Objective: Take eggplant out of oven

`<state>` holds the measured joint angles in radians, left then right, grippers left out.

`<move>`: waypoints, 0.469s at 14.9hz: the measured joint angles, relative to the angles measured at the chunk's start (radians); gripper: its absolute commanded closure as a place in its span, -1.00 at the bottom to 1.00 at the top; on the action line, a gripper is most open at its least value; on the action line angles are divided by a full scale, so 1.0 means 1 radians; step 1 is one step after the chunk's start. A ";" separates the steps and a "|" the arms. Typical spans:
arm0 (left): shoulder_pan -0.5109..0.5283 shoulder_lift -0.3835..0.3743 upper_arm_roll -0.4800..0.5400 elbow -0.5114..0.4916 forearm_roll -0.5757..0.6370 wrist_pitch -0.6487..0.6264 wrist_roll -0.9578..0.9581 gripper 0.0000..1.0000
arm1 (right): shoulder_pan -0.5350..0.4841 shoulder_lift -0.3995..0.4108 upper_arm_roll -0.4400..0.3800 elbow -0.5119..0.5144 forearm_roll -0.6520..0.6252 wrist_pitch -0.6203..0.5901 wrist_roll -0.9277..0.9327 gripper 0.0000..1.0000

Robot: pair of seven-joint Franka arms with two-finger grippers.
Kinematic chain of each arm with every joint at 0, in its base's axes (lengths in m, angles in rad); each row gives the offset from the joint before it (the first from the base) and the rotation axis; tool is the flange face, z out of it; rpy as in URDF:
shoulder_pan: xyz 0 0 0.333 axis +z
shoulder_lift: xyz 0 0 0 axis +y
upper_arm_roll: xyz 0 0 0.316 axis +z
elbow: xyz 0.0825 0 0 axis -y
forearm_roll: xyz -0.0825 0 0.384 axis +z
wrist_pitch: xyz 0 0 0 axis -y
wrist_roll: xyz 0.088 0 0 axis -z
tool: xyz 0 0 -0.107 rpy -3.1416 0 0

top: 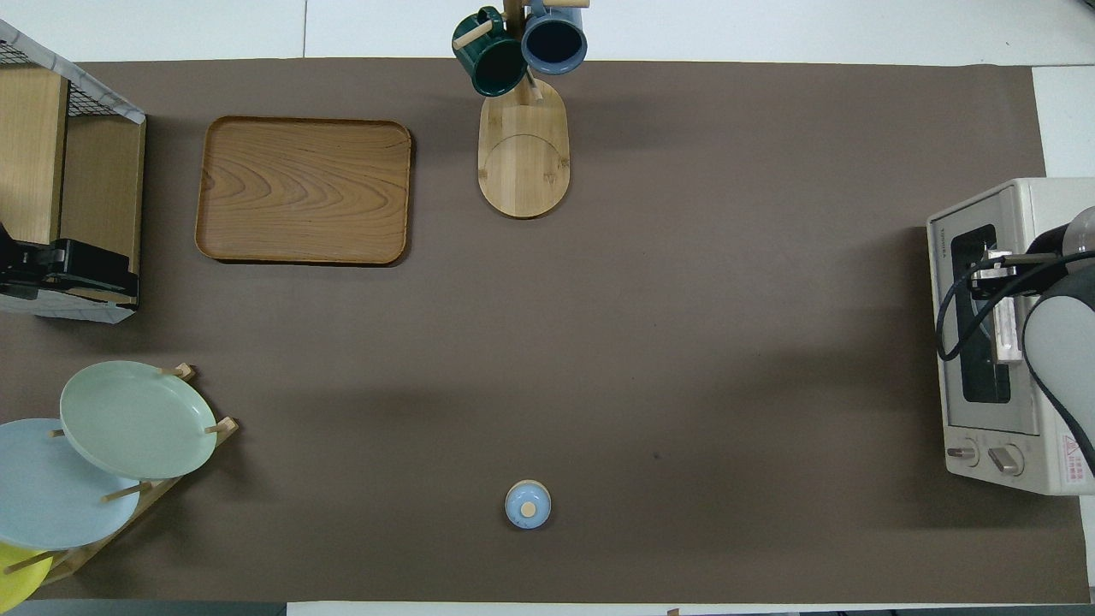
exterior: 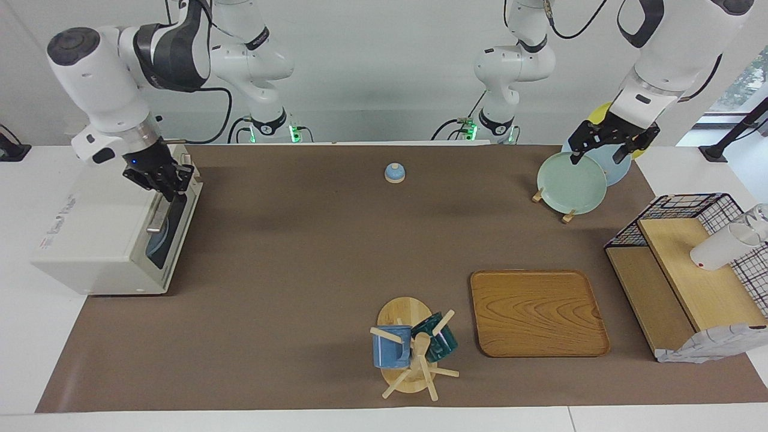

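The desk (exterior: 300,252) is covered with a brown sheet that looks matt, like paper; the oven (exterior: 90,240) has an off-white painted body with a dull shine, a dark glossy glass door (top: 975,359) and a bare metal handle (top: 1003,334); the tray (exterior: 537,312) is of smooth wood with clear grain; the mug stand (top: 523,145) is of pale wood; the green plate (exterior: 570,182) looks like smooth glazed ceramic; the basket (exterior: 690,210) is of black wire; the arm shells (exterior: 96,78) are of glossy white plastic.
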<state>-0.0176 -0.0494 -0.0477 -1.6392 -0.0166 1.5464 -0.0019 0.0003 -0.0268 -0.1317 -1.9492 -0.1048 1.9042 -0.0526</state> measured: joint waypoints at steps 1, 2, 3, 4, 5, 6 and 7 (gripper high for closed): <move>0.000 0.000 0.000 0.000 0.000 0.000 0.000 -1.00 | 0.000 0.002 0.000 -0.001 -0.034 0.000 0.000 1.00; 0.000 0.000 0.000 0.000 0.000 0.000 0.000 -1.00 | 0.000 0.001 0.001 -0.001 -0.062 0.000 0.000 1.00; 0.000 0.000 0.000 0.000 0.000 0.000 0.000 -1.00 | 0.000 0.001 0.001 -0.003 -0.077 0.000 0.000 1.00; 0.000 0.000 0.000 0.000 0.000 0.000 0.000 -1.00 | 0.000 0.002 0.001 -0.006 -0.081 0.000 0.000 1.00; 0.000 0.000 0.000 0.000 0.000 0.000 0.000 -1.00 | 0.000 0.002 0.001 -0.010 -0.082 0.000 0.000 1.00; 0.000 0.000 0.000 0.000 0.000 0.000 0.000 -1.00 | 0.000 0.002 0.001 -0.014 -0.083 0.000 0.000 1.00; 0.000 0.000 0.000 0.000 0.000 0.000 0.000 -1.00 | 0.000 0.002 0.001 -0.016 -0.083 0.000 0.000 1.00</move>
<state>-0.0176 -0.0494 -0.0477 -1.6392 -0.0166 1.5464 -0.0019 0.0003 -0.0253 -0.1306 -1.9656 -0.1875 1.9043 -0.0526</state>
